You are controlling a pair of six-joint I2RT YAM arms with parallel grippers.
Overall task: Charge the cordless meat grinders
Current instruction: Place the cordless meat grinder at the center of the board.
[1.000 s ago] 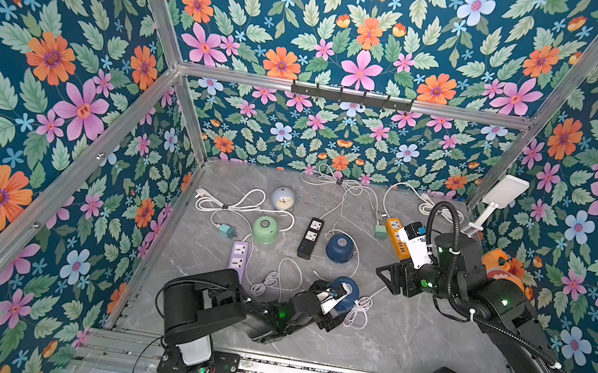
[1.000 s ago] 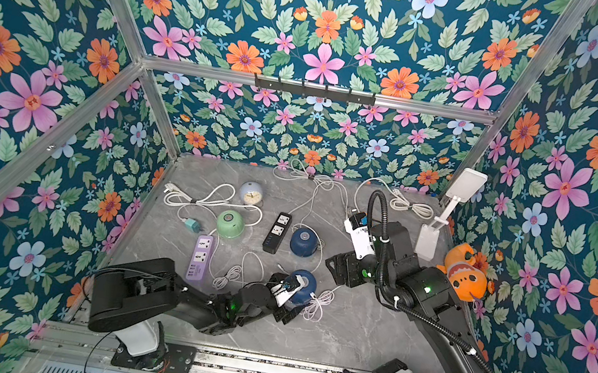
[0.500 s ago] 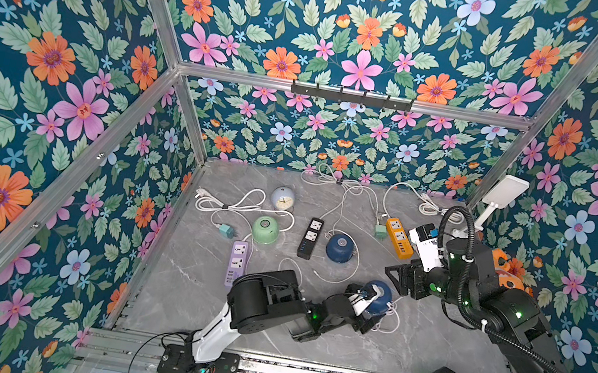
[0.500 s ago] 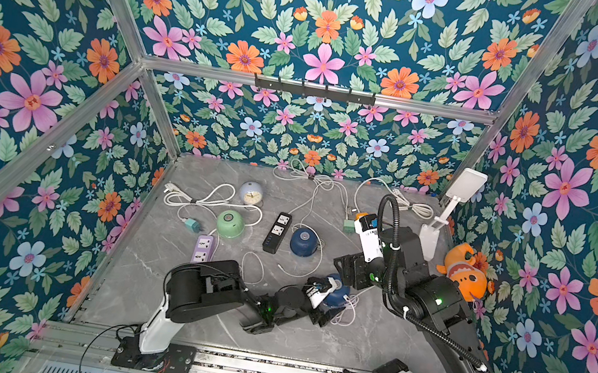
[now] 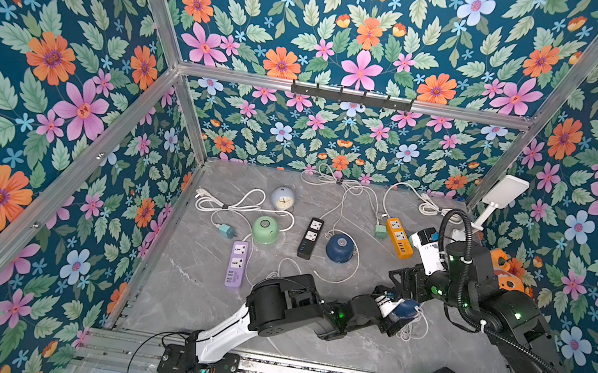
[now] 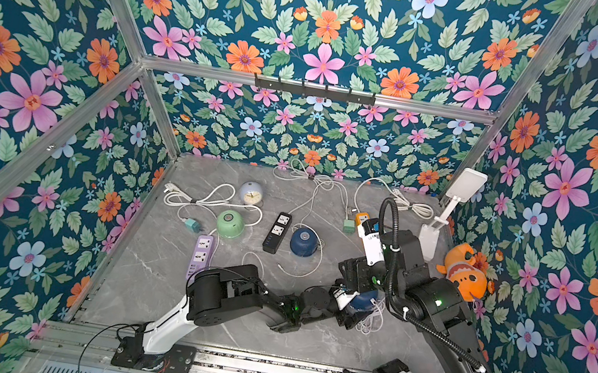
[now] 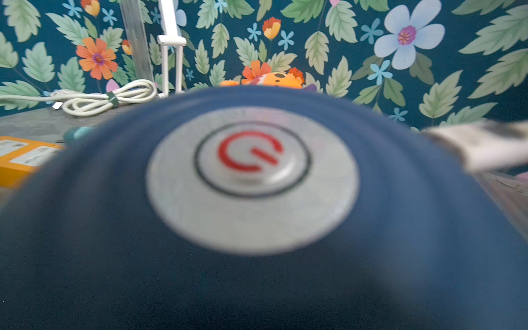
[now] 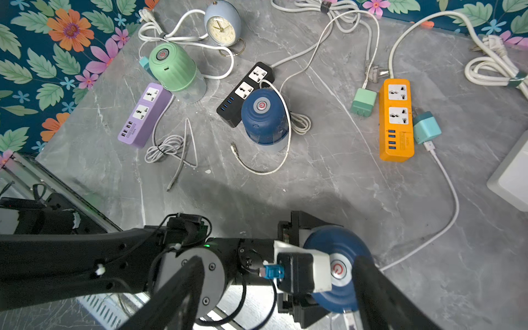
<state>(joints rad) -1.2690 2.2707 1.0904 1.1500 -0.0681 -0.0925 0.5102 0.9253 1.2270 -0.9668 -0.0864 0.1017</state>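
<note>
My left gripper [image 8: 328, 271] has its jaws spread wide and clamped round a dark navy blue dome-shaped cordless meat grinder [image 7: 257, 271], a black finger [image 8: 290, 228] on either flank, and my left wrist view is filled by that dome and its round grey top button [image 7: 251, 177] with a red power mark. Taking the black oblong power strip [image 5: 310, 237] as my landmark, this held grinder sits well apart from it, nearer to my bases and off to its right; whether its bottom rests on the grey marbled tabletop [image 5: 190, 288] I cannot tell. My right gripper [image 8: 278, 297] hangs just above it with jaws wide apart and nothing between them. A second dark navy blue cordless meat grinder [image 5: 339, 247] stands just beside the strip on its right, with a thin white cable [image 8: 289, 134] looped round it. A mint green ribbed cordless meat grinder [image 5: 265, 229] stands near the strip on its left. A lilac oblong power strip [image 5: 237, 263] lies further left of the landmark and nearer to me, and an orange oblong power strip [image 5: 398, 237] lies well to its right
</note>
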